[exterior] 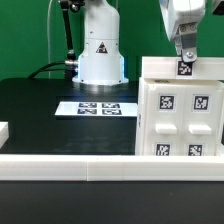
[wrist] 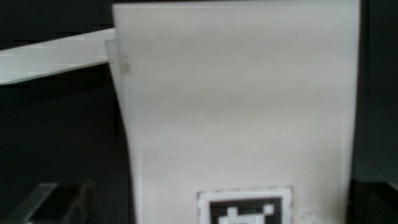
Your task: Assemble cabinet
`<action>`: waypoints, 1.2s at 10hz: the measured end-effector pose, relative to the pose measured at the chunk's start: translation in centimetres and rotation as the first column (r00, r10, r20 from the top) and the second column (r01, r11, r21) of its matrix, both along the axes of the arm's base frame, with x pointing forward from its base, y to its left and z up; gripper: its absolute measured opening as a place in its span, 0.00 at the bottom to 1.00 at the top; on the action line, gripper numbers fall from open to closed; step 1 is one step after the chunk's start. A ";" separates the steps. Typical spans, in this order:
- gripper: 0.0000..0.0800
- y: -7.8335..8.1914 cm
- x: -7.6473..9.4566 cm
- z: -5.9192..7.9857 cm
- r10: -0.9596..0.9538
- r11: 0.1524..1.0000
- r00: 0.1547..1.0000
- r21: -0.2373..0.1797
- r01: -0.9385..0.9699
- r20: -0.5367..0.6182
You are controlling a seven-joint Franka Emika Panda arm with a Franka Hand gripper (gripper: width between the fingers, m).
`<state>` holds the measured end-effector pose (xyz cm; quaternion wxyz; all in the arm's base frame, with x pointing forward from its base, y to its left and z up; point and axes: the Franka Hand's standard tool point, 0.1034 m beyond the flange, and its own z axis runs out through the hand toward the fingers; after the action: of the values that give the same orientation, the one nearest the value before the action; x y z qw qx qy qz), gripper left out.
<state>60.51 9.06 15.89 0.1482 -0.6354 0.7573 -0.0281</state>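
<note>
The cabinet (exterior: 180, 115), a large white box, stands at the exterior view's right with its face of four small tagged panels toward the camera. My gripper (exterior: 185, 62) reaches down from above onto its top edge. The near finger sits just above a small black-and-white tag (exterior: 185, 68) there. In the wrist view a long white box on top of the cabinet (wrist: 240, 110) fills the picture. Its tag (wrist: 246, 206) lies between the dark fingers (wrist: 39, 205). The jaws are opening around this box.
The marker board (exterior: 93, 108) lies flat on the black table, to the left of the cabinet. The robot's white base (exterior: 100, 55) stands behind it. A white rail (exterior: 70, 166) runs along the table's front edge, and a small white block (exterior: 3, 130) sits at the far left.
</note>
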 end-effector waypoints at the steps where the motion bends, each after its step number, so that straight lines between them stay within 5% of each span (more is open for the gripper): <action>1: 0.97 0.0 0.1 0.3 0.015 1.000 1.000 -0.001 -0.015 0.008; 6: 1.00 0.4 0.5 2.0 0.039 0.999 0.998 0.009 -0.039 0.039; 10: 1.00 0.3 0.5 2.1 0.395 0.918 0.919 -0.059 -0.393 0.019; 12: 1.00 0.1 0.9 2.2 0.601 0.796 0.799 -0.105 -0.596 0.018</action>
<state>61.37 9.21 18.07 0.1386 -0.8473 0.5117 -0.0313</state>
